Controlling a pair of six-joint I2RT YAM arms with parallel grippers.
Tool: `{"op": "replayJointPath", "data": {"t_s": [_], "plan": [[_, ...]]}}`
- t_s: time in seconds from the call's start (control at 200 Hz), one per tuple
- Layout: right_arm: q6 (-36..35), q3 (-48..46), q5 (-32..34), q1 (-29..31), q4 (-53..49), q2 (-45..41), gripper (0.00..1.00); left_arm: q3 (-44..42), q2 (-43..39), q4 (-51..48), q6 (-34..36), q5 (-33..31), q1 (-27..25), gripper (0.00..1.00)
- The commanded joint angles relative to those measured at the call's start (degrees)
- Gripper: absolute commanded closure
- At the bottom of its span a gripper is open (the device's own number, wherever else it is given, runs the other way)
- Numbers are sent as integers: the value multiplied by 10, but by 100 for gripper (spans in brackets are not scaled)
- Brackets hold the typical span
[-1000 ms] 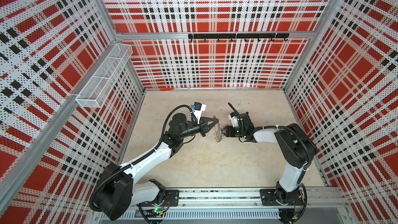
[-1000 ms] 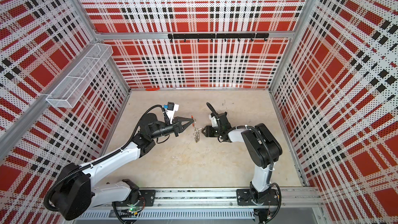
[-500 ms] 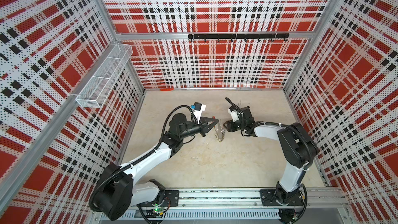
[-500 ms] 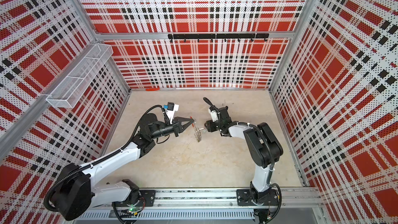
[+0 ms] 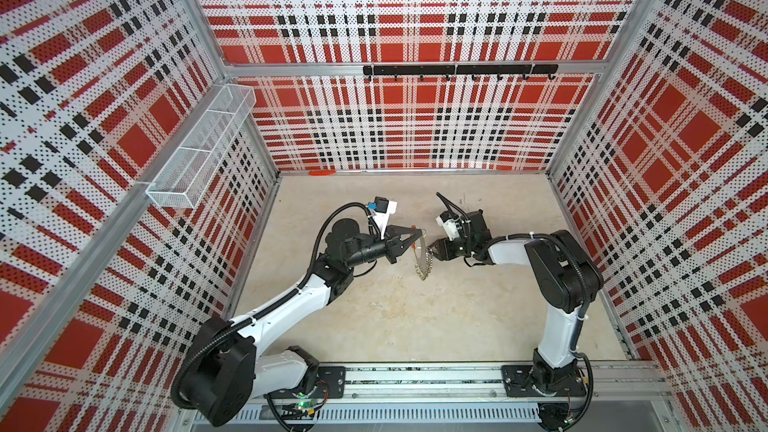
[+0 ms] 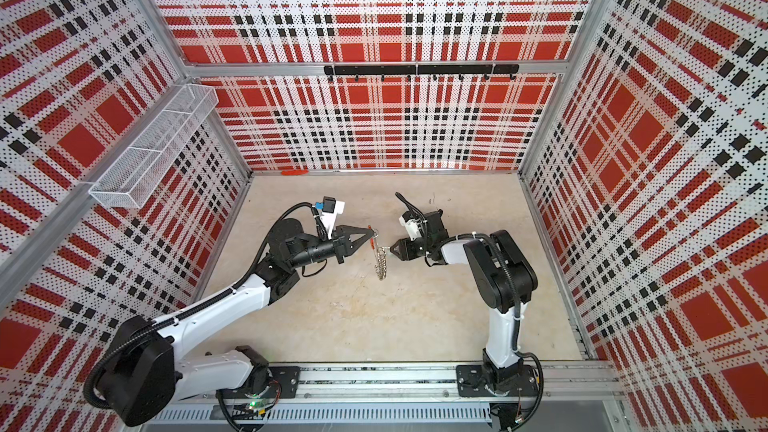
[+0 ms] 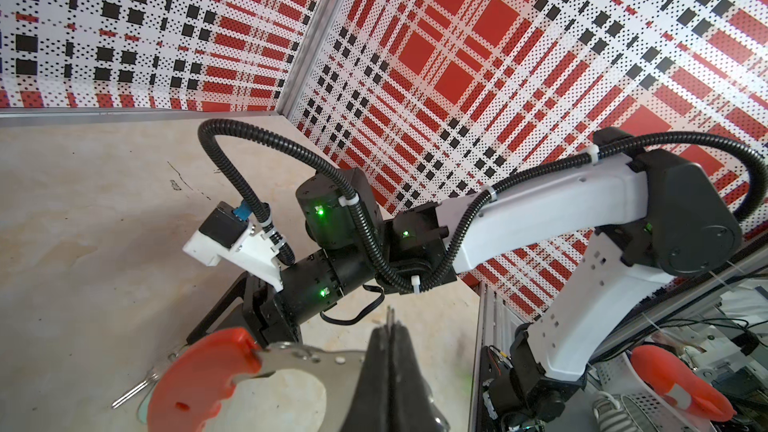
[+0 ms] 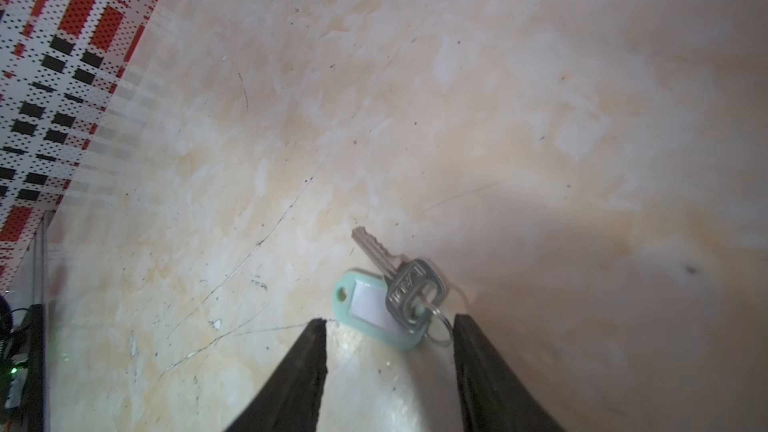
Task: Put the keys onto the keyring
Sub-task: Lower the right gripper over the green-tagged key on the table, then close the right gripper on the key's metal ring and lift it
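Seemingly mid-threading: the left pincer [image 5: 413,234] clamps the keyring [image 5: 423,262]. The right pincer [image 8: 388,322], jaws apart around the keys [image 8: 409,289], must next grip and hook them.

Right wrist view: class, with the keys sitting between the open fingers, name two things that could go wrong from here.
1. The right end effector is open, fingers either side of the keys, not clamped; closing could nudge the bundle away or pinch only the pale tag.
2. The left end effector is shut on the keyring at one edge, so the ring might swing or twist when the keys press on it.
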Motion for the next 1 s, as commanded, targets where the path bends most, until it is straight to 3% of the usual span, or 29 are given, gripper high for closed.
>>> {"op": "replayJointPath", "data": {"t_s": [0.0,0.215,0.401,0.717,0.997], "plan": [[11,-12,-31,-5,41,6,50,21,-10,27,-1,10,-5,100],[15,-30,-30,-6,60,0,52,24,-7,27,-1,11,-5,100],[-4,-36,10,-6,52,0,54,25,-5,27,0,10,-6,100],[-15,-43,22,-3,57,1,68,30,-2,27,0,11,-6,100],[-14,-51,25,3,69,0,73,30,-4,27,-1,12,-6,100]]}}
